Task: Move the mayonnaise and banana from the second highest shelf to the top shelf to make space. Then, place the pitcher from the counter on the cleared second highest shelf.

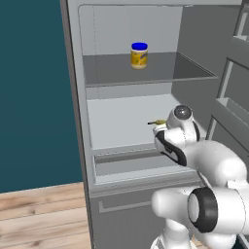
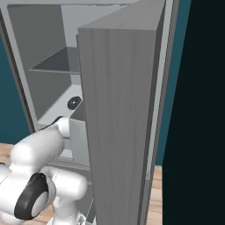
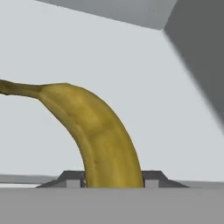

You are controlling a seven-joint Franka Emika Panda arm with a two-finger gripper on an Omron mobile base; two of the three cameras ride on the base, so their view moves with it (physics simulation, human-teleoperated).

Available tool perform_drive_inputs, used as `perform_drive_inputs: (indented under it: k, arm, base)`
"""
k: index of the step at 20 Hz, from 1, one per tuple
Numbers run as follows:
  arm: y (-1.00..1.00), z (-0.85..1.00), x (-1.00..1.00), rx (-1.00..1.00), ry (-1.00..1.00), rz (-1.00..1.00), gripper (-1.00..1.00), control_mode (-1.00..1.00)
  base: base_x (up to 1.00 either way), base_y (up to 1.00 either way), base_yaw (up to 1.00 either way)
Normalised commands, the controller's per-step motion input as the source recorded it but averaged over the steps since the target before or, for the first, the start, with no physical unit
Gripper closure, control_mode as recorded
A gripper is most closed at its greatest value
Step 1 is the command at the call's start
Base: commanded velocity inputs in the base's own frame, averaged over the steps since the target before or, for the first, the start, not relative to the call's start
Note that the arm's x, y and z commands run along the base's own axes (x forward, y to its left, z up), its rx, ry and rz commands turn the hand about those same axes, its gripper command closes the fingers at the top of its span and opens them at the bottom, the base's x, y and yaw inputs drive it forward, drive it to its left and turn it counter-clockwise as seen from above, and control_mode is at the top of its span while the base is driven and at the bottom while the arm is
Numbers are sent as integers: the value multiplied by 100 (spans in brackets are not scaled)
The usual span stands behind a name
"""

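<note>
While the banana [image 3: 103,135] lies between the jaws' two dark fingertips [image 3: 72,178] in the hand view, they close on it, on the second highest shelf [image 1: 121,116]. From the left base view the arm hides all but its stem. The mayonnaise [image 1: 139,55] stands on the top shelf [image 1: 112,70].

Open fridge door [image 2: 121,118], grey with vertical streaks, ran top to bottom through the frame's centre, blocking most of the fridge interior. Top shelf [image 2: 55,61], dark grey, showed at upper left, its visible part bare. Below it, a pale shelf [image 2: 57,103] sat at left centre. White arm [image 2: 37,151] rose from lower left, reaching toward the fridge. Wood floor [image 2: 154,193] showed at lower right.
</note>
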Motion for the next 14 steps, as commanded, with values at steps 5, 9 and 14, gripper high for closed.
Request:
perform_drive_inputs:
  k: [5,9,14]
  arm:
    - [37,100,-71,-11,0,23,100,-100]
    - [19,100,-86,-14,-2,19,100,-100]
    - [1,100,-30,-9,-12,2,100,-100]
  base:
    - [0,0,0]
    - [0,0,0]
    - [0,0,0]
